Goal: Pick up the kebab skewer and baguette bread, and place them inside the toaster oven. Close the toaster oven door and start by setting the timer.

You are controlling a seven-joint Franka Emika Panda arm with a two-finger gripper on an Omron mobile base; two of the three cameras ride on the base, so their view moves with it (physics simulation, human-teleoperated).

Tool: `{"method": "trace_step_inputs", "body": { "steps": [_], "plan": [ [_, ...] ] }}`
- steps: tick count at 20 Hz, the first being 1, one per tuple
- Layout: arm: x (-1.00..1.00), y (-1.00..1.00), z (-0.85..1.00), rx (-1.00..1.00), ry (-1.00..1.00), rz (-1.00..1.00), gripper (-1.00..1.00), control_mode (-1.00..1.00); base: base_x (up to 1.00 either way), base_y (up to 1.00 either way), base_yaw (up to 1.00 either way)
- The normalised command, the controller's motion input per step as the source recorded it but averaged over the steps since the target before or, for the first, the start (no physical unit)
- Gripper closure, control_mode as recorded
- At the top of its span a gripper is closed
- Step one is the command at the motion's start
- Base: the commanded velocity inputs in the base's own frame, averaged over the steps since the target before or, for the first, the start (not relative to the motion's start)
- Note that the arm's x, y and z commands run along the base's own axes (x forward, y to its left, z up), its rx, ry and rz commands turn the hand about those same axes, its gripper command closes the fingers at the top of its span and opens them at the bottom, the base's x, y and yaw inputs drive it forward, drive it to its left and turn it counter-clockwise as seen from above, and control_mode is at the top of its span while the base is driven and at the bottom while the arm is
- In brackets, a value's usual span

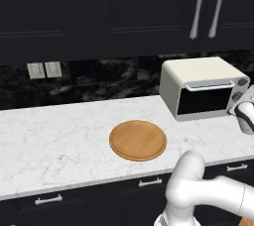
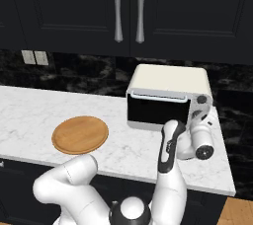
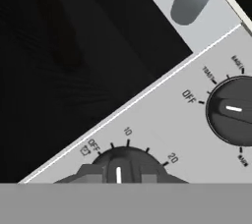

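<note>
The toaster oven [image 2: 168, 91] sits at the back right of the marble tabletop [image 1: 59, 141], its toaster oven door [image 2: 157, 109] shut. The pincer [image 2: 197, 118] is against the oven's right-hand control panel, narrowed onto the timer knob [image 3: 120, 164], the fingers flanking it. The round wooden plate [image 1: 138, 140] lies well apart to the left, with open tabletop around it toward the front edge.

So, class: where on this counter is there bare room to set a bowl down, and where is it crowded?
Bare marble lies left of the wooden plate and between plate and toaster oven. It is crowded at the oven's knobs, where the gripper works.
</note>
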Motion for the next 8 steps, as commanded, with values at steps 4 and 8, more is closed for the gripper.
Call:
{"method": "trace_step_inputs", "body": {
  "steps": [4,8],
  "plan": [
    [0.00,-0.02,0.09,0.37,0.10,-0.03,1.00,-1.00,0.00,0.00,0.00],
    [0.01,-0.06,0.13,0.39,0.15,-0.04,1.00,-1.00,0.00,0.00,0.00]
  ]
}}
